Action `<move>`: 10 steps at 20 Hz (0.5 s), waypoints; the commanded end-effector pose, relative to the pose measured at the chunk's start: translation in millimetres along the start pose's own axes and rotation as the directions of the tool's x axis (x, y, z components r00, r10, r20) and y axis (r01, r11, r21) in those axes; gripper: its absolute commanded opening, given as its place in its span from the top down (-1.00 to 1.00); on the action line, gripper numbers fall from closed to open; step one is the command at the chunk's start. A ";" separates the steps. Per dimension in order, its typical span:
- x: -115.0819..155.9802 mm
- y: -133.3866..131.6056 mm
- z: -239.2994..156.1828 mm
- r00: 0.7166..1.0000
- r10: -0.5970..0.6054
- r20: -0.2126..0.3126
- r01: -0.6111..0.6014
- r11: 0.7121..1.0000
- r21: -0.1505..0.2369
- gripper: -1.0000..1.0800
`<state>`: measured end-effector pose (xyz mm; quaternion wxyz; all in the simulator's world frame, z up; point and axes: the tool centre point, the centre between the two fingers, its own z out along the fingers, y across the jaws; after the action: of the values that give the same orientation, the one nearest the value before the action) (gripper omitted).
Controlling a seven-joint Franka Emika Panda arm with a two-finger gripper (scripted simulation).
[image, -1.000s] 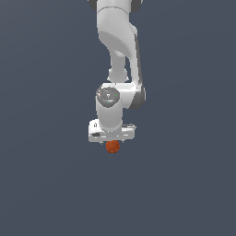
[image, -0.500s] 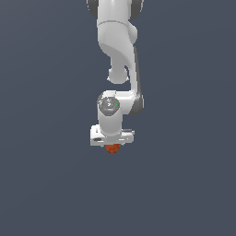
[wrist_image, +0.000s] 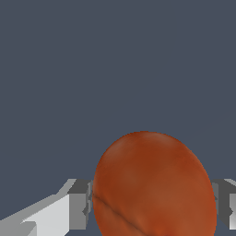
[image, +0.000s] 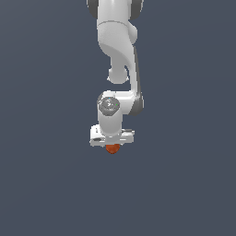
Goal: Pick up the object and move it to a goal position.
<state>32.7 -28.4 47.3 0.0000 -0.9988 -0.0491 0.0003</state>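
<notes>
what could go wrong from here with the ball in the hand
The orange-red ball sits between the hand's fingers, bulging well past them in the wrist view. Being round, it might slip or roll out if the arm swings quickly. No goal marker is visible in either view, so it may be released in the wrong spot.

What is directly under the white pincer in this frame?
The orange-red ball pokes out beneath the pincer. The wrist view shows it between the fingers, which press its sides. Its upper part is hidden behind the pincer body; below it is only plain grey.
</notes>
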 end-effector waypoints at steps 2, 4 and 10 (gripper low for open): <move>0.5 0.4 -0.7 1.000 0.001 -0.001 -0.001 1.000 0.000 1.00; 3.9 4.1 -6.1 1.000 0.006 -0.011 -0.006 1.000 -0.003 1.00; 31.4 37.3 -57.6 0.993 0.057 -0.100 -0.060 0.998 -0.024 1.00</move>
<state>57.5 -52.0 86.2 -0.0075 -0.9990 -0.0284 -0.0342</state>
